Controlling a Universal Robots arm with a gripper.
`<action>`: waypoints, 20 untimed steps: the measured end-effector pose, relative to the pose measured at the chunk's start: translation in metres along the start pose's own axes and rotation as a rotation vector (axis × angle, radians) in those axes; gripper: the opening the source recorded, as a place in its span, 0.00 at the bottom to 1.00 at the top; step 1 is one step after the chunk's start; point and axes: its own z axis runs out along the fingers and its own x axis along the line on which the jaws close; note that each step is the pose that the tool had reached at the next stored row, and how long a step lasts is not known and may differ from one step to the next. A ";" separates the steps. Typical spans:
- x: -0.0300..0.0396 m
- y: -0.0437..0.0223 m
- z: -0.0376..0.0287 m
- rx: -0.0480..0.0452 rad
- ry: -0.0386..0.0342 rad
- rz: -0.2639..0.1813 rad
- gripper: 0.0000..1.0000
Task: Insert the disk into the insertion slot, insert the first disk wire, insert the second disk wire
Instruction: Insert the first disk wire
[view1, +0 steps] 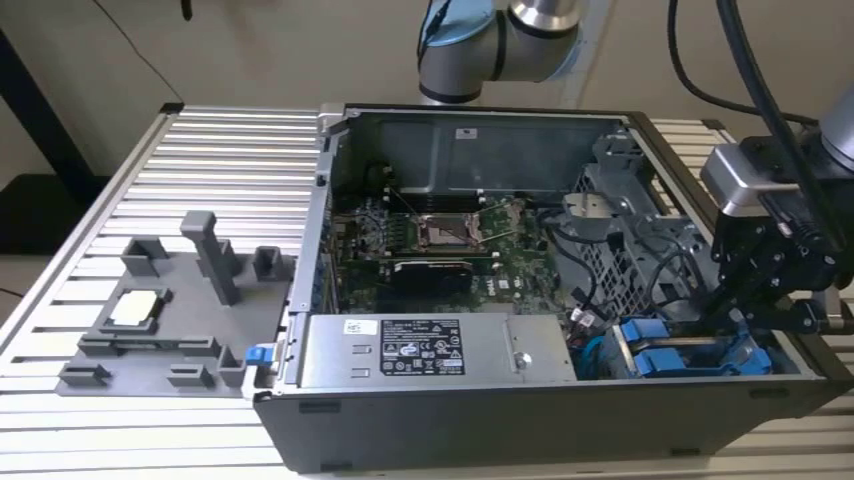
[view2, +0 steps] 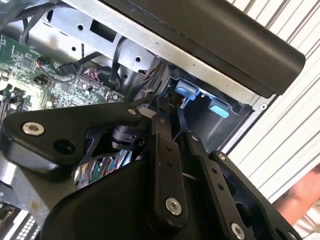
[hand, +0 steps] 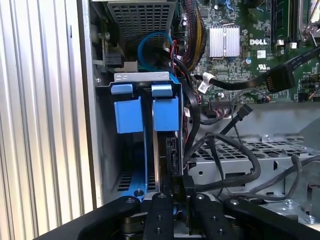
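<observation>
Two blue tabs (hand: 129, 115) sit side by side at the mouth of the grey drive cage (hand: 142, 77) in the first wrist view. Behind one of them we see the disk (hand: 169, 147) standing on edge, already seated in its slot (hand: 159, 131). Our gripper (hand: 181, 196) is right at the disk's exposed end, its fingers (hand: 161, 215) drawn close and clenched on a black plug (hand: 183, 184). The plug's cable curves away over the perforated bracket (hand: 240, 150) beside the cage. The plug touches the disk's end, though we cannot tell whether it is fully home. In the exterior view the gripper hangs over the cage at about four o'clock of the open computer case (view1: 534, 420). From there the grey power-supply box (view1: 427, 350) lies toward nine o'clock and the green circuit board (view1: 441, 240) toward ten. Well apart, at nine o'clock of the case, a grey tray (view1: 147, 330) of holders lies on the slatted table (view1: 227, 150).
</observation>
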 end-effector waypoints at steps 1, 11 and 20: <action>-0.0001 0.0000 0.0002 0.0019 -0.0006 0.000 0.19; -0.0020 0.0018 0.0014 0.0093 -0.0012 -0.001 0.19; -0.0023 0.0024 0.0063 0.0120 -0.0007 -0.001 0.19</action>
